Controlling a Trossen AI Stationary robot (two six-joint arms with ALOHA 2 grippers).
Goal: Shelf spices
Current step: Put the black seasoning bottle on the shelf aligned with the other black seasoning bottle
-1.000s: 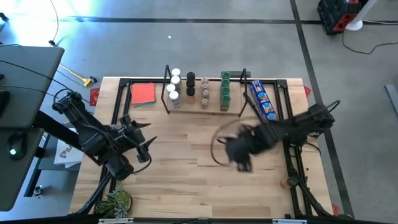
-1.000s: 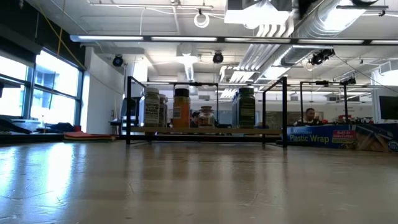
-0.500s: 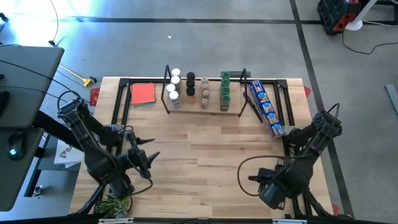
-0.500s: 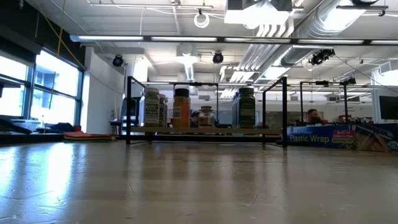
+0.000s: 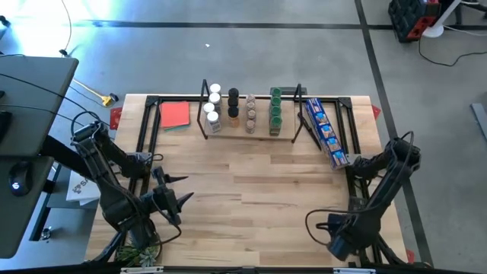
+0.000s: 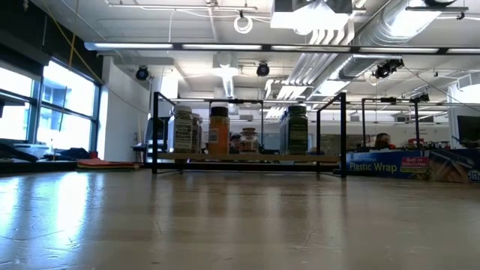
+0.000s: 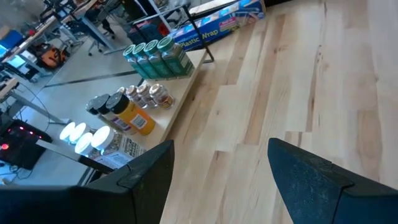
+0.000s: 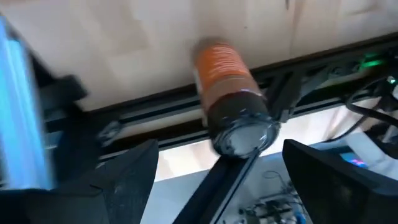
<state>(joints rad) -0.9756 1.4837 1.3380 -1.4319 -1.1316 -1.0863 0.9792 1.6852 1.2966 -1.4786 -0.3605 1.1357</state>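
Seeing the shelf at the middle of the tabletop's far edge, carrying the spices upright in four short rows: white caps toward the left end, then dark and brown caps, then pale ones, then green caps toward the right end. Noticing a blue package lying just beside the shelf's right end and a red card lying flat near its left end.

Finding the left gripper hanging over the near left corner of the tabletop, well apart from the shelf, pointing toward it, keeping its jaws partly open and gripping nothing.

Finding the right gripper hanging low at the near right corner, holding its jaws spread very wide and clamping nothing. Looking past its fingers at one more spice jar, orange-labelled with a dark cap, standing upright at the tabletop's edge, partly over the black frame rail, turning its cap toward the gripper and touching neither finger.
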